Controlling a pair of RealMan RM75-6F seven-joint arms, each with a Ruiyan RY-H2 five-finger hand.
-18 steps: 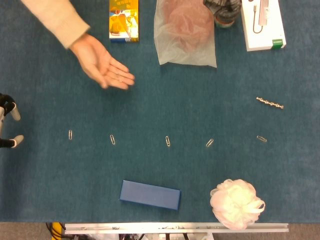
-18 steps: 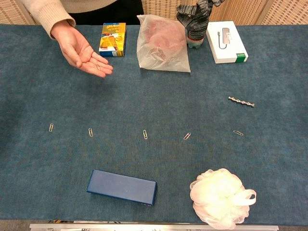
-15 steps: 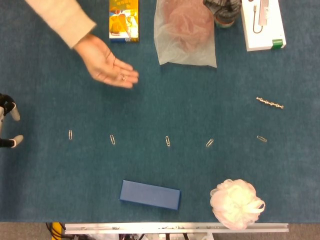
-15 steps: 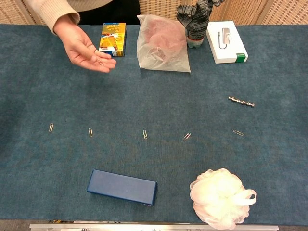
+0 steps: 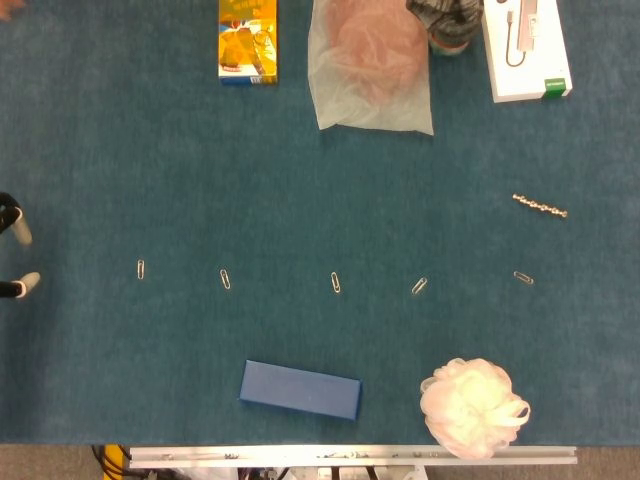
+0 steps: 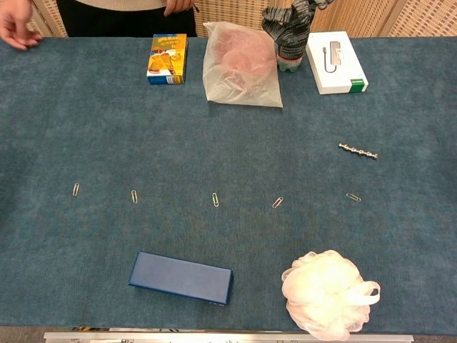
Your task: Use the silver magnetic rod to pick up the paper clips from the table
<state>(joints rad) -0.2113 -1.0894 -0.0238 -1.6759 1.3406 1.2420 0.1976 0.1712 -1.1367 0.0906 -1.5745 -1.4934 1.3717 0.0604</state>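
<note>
The silver magnetic rod [image 5: 540, 206] [image 6: 358, 151], a short beaded bar, lies on the blue table at the right. Several paper clips lie in a row across the middle, from the leftmost clip [image 5: 141, 269] [image 6: 76, 189] through the centre clip [image 5: 336, 282] [image 6: 216, 199] to the rightmost clip [image 5: 523, 278] [image 6: 353, 197], which is just below the rod. Only the fingertips [image 5: 21, 228] of my left hand [image 5: 18, 255] show, at the left edge of the head view, spread apart and holding nothing. My right hand appears in neither view.
A blue box [image 5: 300, 390] and a pale bath pouf [image 5: 473, 406] sit near the front edge. Along the back are a yellow box [image 5: 248, 40], a plastic bag [image 5: 371, 65], a bottle under a glove [image 6: 289, 36] and a white box [image 5: 525, 50]. A person's hand [image 6: 18, 25] is at the far left corner.
The person's hand has pulled back from over the table to the far left corner. My left hand's fingertips have drawn slightly further left.
</note>
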